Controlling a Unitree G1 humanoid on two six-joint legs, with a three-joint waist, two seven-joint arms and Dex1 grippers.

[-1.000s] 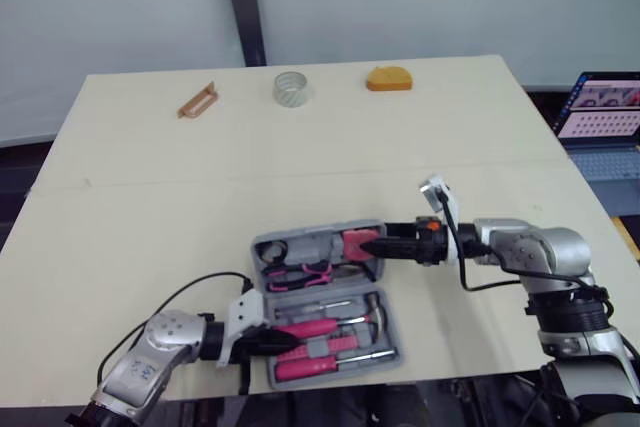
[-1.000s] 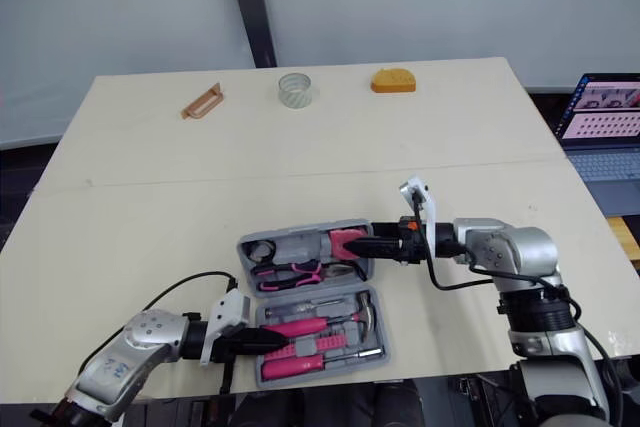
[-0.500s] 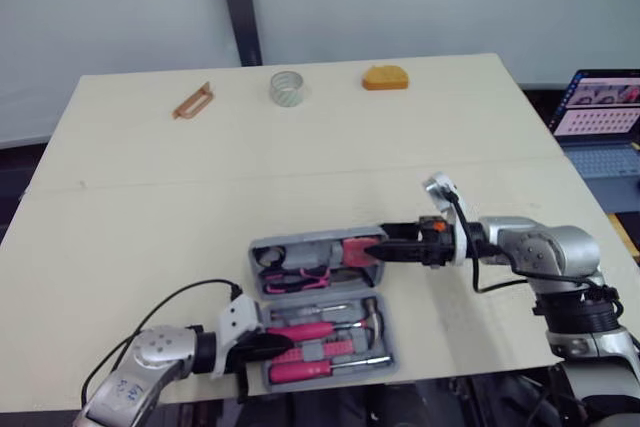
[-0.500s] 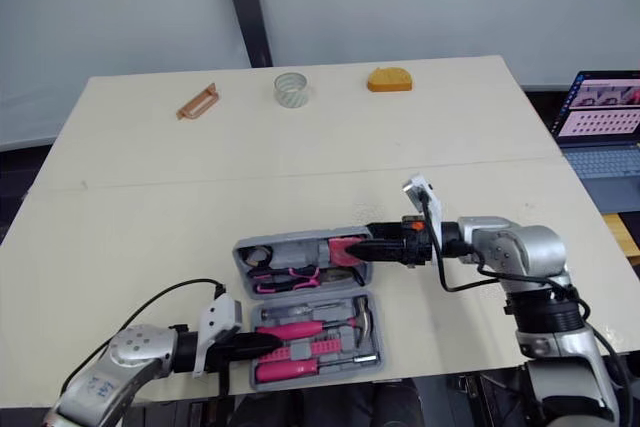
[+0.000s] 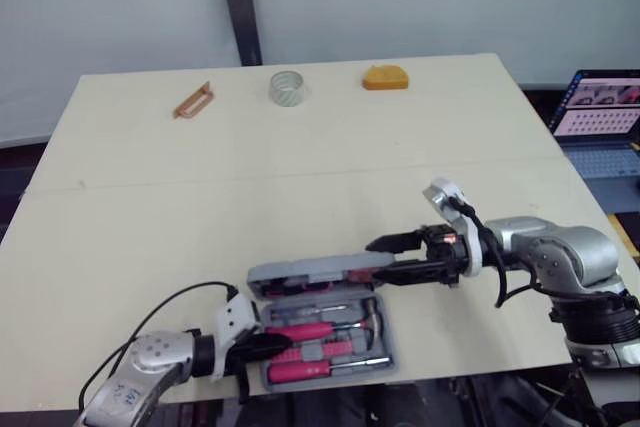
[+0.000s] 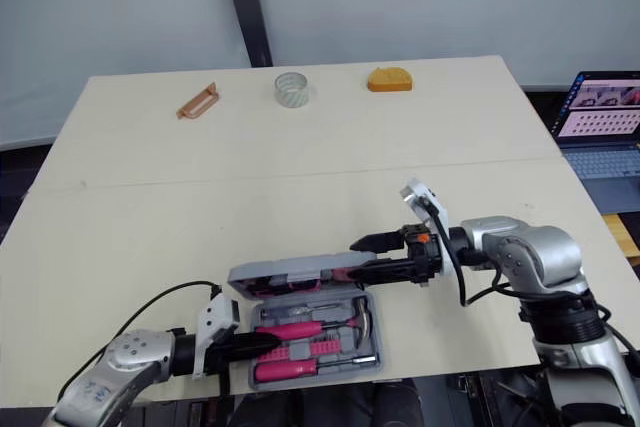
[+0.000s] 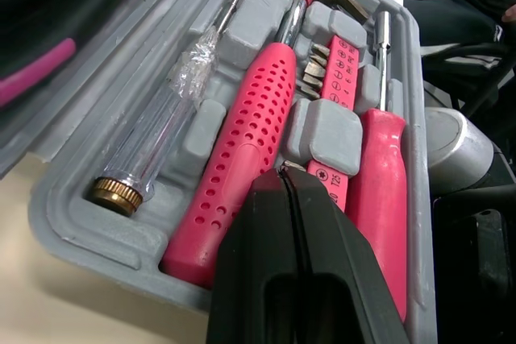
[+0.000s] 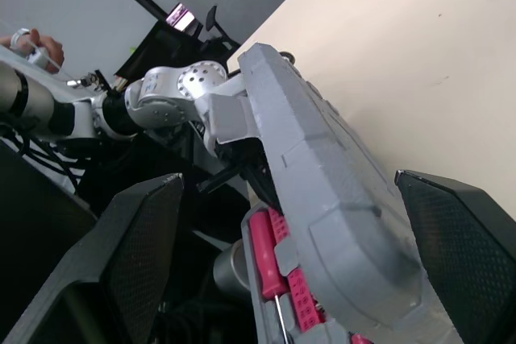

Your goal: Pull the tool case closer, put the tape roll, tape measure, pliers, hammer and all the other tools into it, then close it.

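Here's the pale counter [image 5: 300,147], broad and mostly bare. The grey tool case [image 5: 385,347] sits right at its near edge, just ahead of the robot. Its lid [image 5: 320,270] stands half raised, tilted over the tray at a slant. The tray below is partly uncovered, showing pink handles.

The right end effector [image 5: 385,258] reaches in from the right with its fingers spread wide. The lid's right end sits between them, one finger above it and one below. Whether either finger presses on the lid, I cannot tell.

The left end effector [image 7: 284,171] is down at the case's near left corner. Its fingers are pressed tight together with nothing between them, and the tip hovers just over the tray.

In the left wrist view the hammer [image 7: 258,130] lies in its slot, pink handle toward the camera. A pink screwdriver [image 7: 383,183] lies beside it and a clear-handled screwdriver [image 7: 153,151] on its other side.

The far edge of the counter, well apart from the case, holds three things. In the middle is a clear cup [image 5: 286,87]. An orange thing shaped like a slice of bread lies to its right and a brown-orange tool [image 5: 193,101] to its left.
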